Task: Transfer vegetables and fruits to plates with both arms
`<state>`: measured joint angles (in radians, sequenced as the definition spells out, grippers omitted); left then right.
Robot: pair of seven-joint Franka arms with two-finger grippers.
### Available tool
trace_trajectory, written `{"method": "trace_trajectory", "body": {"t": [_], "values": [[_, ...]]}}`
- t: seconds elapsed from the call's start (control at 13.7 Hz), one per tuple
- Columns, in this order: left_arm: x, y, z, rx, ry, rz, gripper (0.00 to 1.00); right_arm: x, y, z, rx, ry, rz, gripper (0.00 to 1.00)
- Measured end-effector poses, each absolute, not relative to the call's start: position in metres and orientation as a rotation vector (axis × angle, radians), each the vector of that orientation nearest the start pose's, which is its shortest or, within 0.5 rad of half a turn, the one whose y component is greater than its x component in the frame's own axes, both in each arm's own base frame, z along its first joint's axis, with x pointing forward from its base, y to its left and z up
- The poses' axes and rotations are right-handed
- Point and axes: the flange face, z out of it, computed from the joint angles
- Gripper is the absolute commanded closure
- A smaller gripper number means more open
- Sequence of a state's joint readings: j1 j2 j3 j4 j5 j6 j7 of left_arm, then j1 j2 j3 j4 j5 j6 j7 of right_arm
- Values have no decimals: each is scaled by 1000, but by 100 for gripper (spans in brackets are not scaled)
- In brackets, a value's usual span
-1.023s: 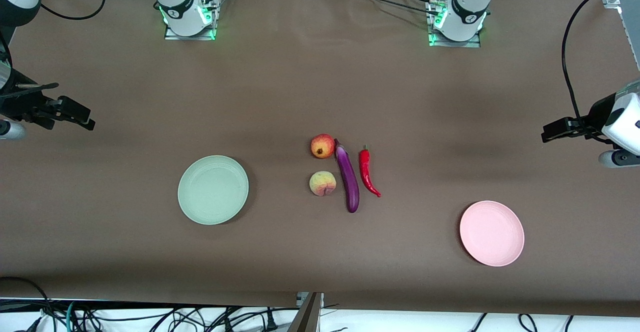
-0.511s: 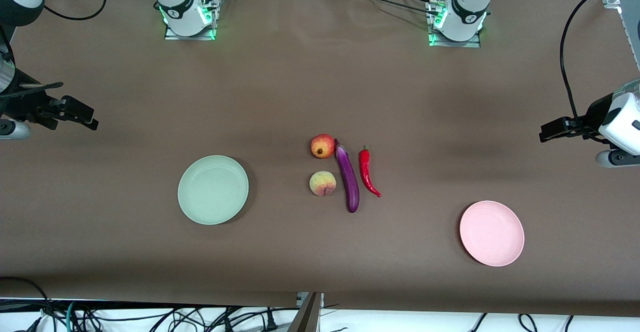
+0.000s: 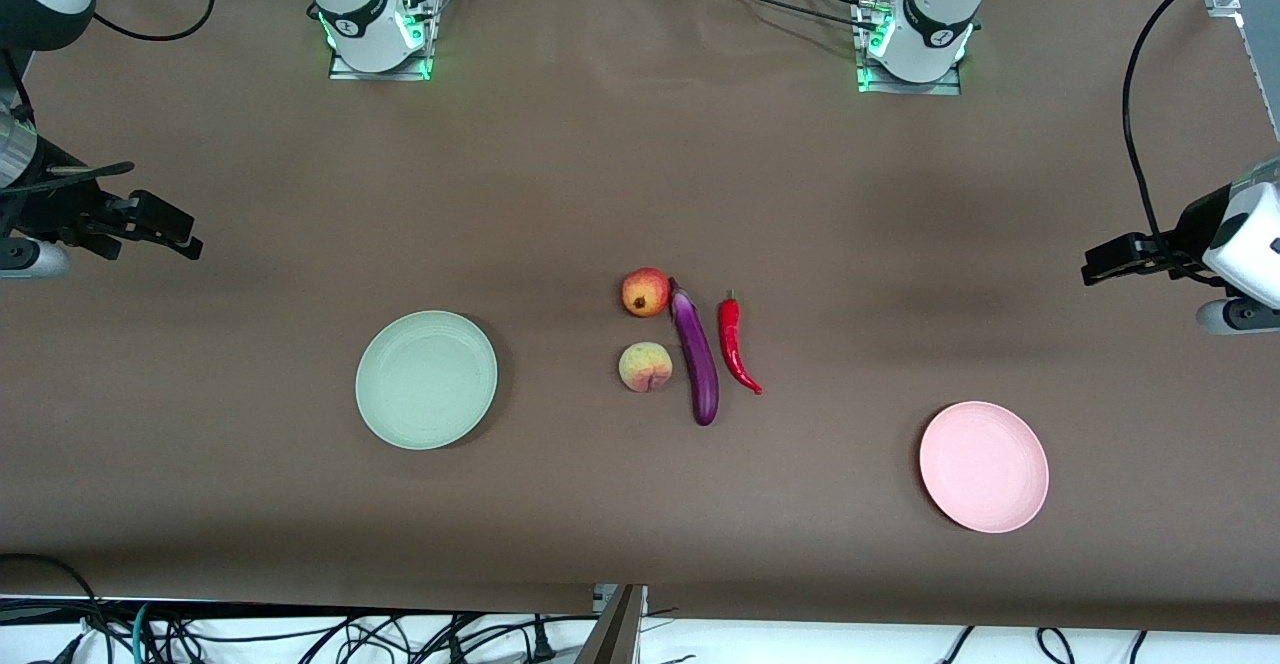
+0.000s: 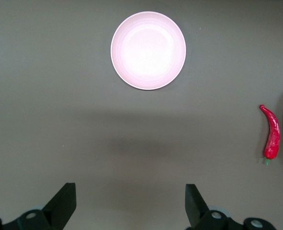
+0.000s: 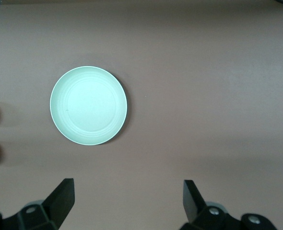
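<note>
A purple eggplant point(image 3: 696, 354) lies mid-table, with a red chili pepper point(image 3: 736, 344) beside it toward the left arm's end. A red-yellow pomegranate point(image 3: 645, 292) and a peach point(image 3: 645, 366) lie beside it toward the right arm's end. The mint green plate point(image 3: 426, 379) and the pink plate point(image 3: 984, 466) are empty. My left gripper point(image 3: 1100, 268) is open and empty, up over the table's left-arm end. My right gripper point(image 3: 180, 236) is open and empty over the right-arm end. The left wrist view shows the pink plate point(image 4: 148, 50) and chili point(image 4: 271, 132); the right wrist view shows the green plate point(image 5: 88, 105).
The brown table cover point(image 3: 640, 504) carries only these things. The arm bases point(image 3: 375, 19) point(image 3: 915, 34) stand along the table edge farthest from the front camera. Cables point(image 3: 300, 634) lie below the edge nearest it.
My right gripper has drifted slightly toward the table's middle and away from the front camera. My left gripper has barely shifted. The fruits, vegetables and plates have not moved.
</note>
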<state>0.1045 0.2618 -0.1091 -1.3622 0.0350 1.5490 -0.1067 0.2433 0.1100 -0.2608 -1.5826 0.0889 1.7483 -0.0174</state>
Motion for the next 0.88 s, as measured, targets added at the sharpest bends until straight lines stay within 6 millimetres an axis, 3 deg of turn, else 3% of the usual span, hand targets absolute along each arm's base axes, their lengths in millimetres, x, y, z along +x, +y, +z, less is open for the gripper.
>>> {"method": "trace_trajectory", "body": {"t": [0.37, 0.88], "values": [[629, 8, 571, -3126, -159, 100, 0, 601, 7, 574, -3081, 11, -94, 0], [629, 6, 571, -3126, -151, 100, 0, 600, 32, 577, -3120, -64, -103, 0]]}}
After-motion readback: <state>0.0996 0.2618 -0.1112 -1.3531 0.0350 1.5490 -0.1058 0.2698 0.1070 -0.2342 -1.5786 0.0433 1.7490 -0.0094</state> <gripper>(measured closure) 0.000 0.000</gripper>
